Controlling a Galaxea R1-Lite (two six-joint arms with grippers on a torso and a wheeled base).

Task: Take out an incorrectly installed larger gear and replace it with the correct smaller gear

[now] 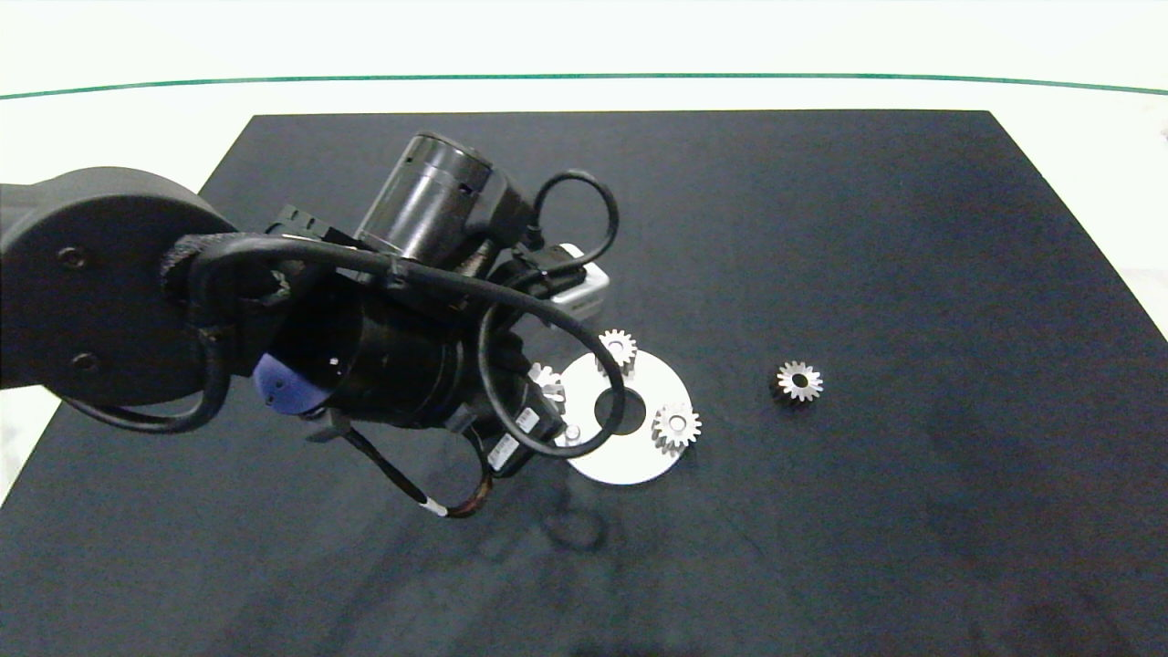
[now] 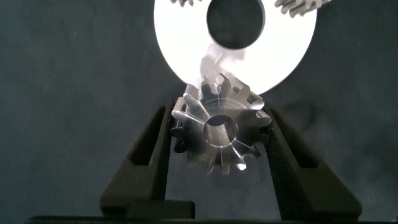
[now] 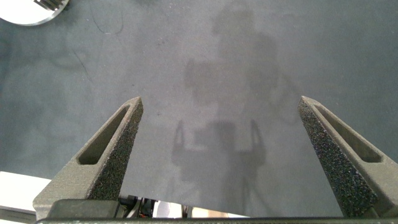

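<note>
While clamped in left gripper [image 2: 219, 134], larger gear [image 2: 219, 127] at white disc [image 2: 286, 62] edge

Black mat [image 1: 821, 228] bears white disc [image 1: 630, 456], smaller gear [image 1: 799, 380].

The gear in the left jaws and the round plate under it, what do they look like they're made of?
The larger gear, clamped in the left gripper, looks like bare machined metal: silvery, with bright glints on its pointed teeth. The round plate looks like flat, smooth metal with a pale, even sheen, though a white coating can't be ruled out.
</note>
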